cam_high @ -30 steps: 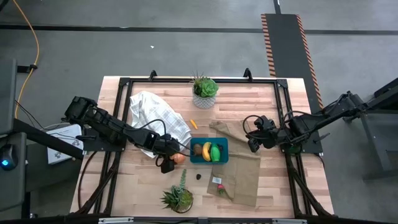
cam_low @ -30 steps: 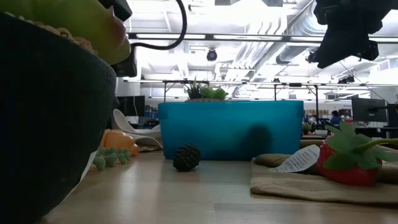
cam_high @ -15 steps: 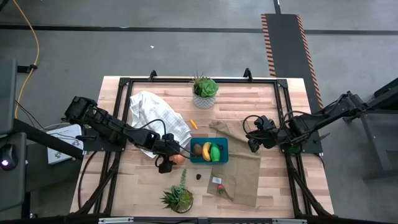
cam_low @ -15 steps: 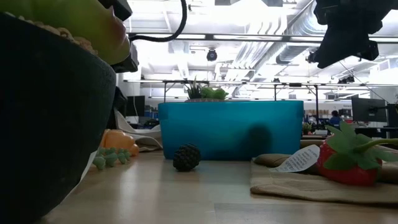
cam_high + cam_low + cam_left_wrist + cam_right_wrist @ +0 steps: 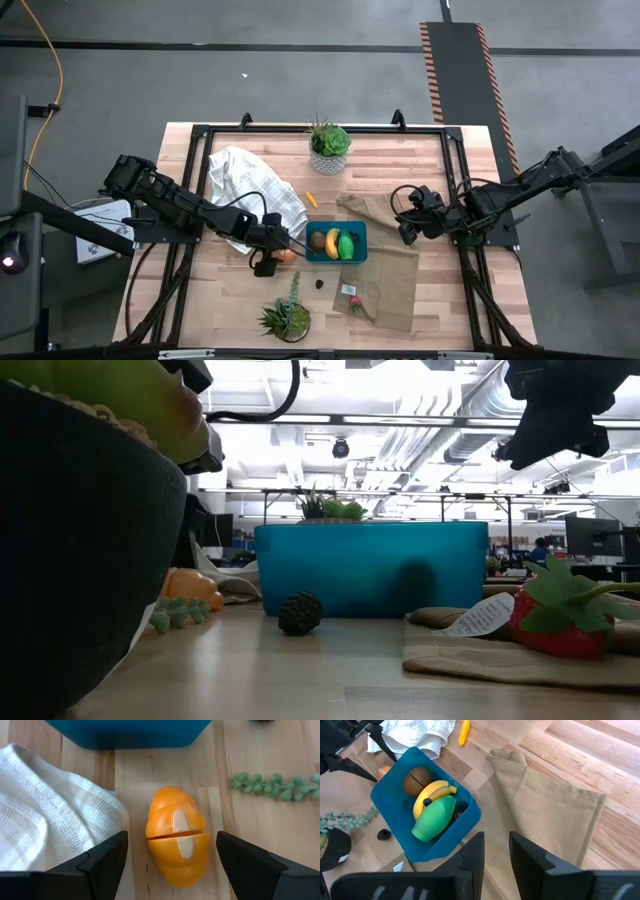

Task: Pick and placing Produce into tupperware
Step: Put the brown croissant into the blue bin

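The teal tupperware [image 5: 336,242] stands mid-table and holds a brown round piece [image 5: 417,780], a yellow banana [image 5: 435,792] and a bright green piece [image 5: 436,817]. An orange piece [image 5: 177,842] lies on the wood just left of the tupperware [image 5: 130,732]. My left gripper [image 5: 171,842] is open and low over it, one finger on either side, not touching. My right gripper [image 5: 492,852] is open, hovering above the tan cloth [image 5: 390,265] to the right of the tupperware. A small orange piece [image 5: 311,199] lies on the table beyond the tupperware.
A white cloth [image 5: 255,195] lies bunched beside my left gripper. Potted plants stand at the far edge [image 5: 329,147] and the near edge [image 5: 285,318]; a green sprig [image 5: 275,787] trails by the orange piece. A dark berry [image 5: 319,283] and a strawberry [image 5: 350,298] lie near the tupperware's near side.
My left gripper has turned a little over the orange piece beside the white cloth. Nothing else has visibly moved.
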Tool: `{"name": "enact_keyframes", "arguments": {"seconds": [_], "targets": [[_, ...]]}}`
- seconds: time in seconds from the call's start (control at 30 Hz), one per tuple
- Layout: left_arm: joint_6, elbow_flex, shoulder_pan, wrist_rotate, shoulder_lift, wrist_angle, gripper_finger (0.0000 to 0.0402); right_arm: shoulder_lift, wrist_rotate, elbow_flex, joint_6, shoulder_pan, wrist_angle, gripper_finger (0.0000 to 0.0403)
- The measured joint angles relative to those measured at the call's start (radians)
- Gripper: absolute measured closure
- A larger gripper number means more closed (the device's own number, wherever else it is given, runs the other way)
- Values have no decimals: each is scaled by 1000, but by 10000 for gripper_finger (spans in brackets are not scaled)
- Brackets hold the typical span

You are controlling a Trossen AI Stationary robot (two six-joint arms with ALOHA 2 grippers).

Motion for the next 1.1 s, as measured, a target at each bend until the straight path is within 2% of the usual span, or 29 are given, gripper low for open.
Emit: {"name": "enact_keyframes", "arguments": {"seconds": [0.77, 1.1], "targets": [[12, 0, 0, 27, 26, 9, 109, 0, 35, 0, 24, 0, 0, 322], [12, 0, 0, 27, 26, 9, 155, 0, 37, 0, 24, 0, 0, 322]]}}
